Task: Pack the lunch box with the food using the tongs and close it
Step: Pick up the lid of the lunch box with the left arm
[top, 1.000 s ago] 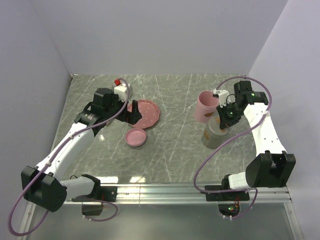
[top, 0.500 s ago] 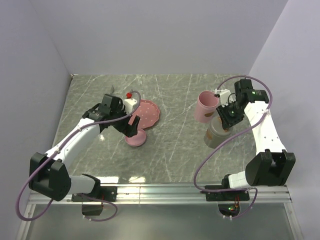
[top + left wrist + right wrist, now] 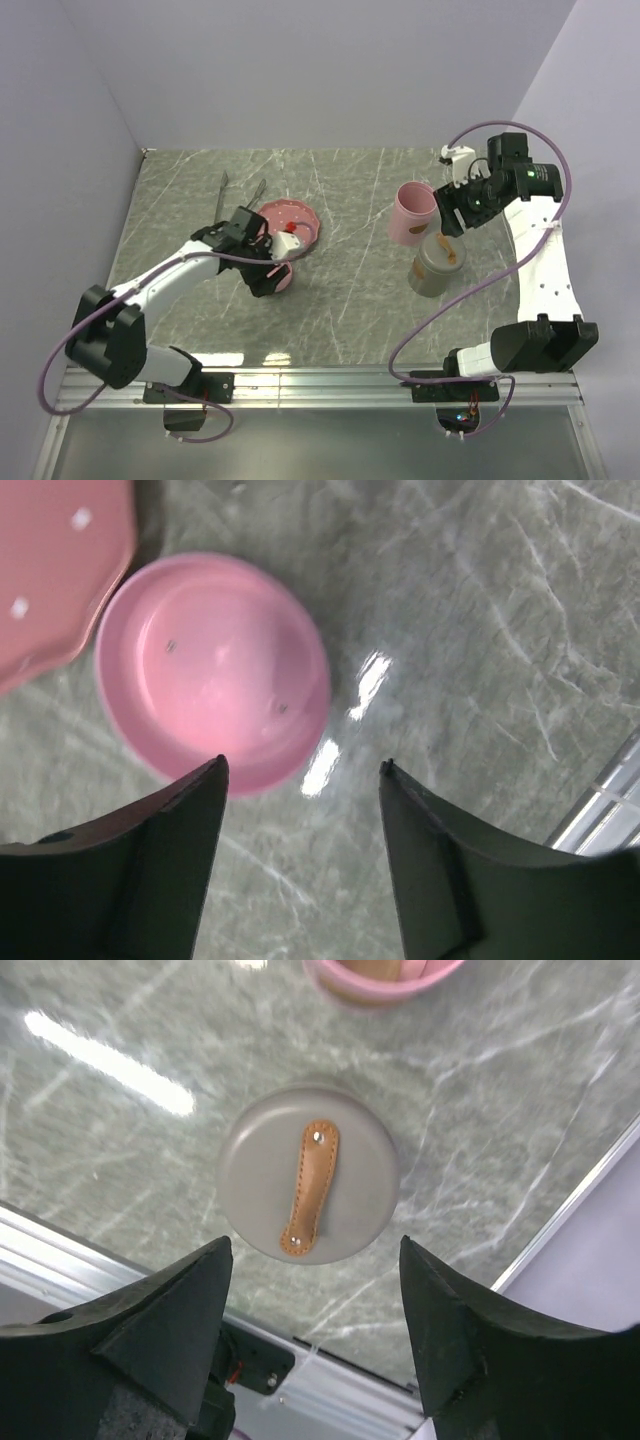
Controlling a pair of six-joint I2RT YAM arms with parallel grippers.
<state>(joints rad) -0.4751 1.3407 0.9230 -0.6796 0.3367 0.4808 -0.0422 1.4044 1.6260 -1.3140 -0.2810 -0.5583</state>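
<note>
Lid (image 3: 212, 672), pink, shallow, likely light, rigid and slick, lies upturned on table (image 3: 480, 630) beside dotted plate (image 3: 50, 570), best pinched across its rim; left gripper (image 3: 302, 768) above it and right gripper (image 3: 315, 1243) both spread, empty.

the left gripper (image 3: 303, 763) hangs with jaws apart over the marble table (image 3: 480, 630). the pink lid (image 3: 215, 670) lies at ten o'clock (just beside the dotted plate (image 3: 50, 570), at eleven).

Green marble table (image 3: 350, 290): centre open, passable. Obstacles: round pink dotted plate (image 3: 298, 220) and shallow pink lid (image 3: 210, 670) at 9 o'clock; tall pink tub (image 3: 411, 213) and lidded grey tub (image 3: 432, 270) at 3 o'clock.
</note>
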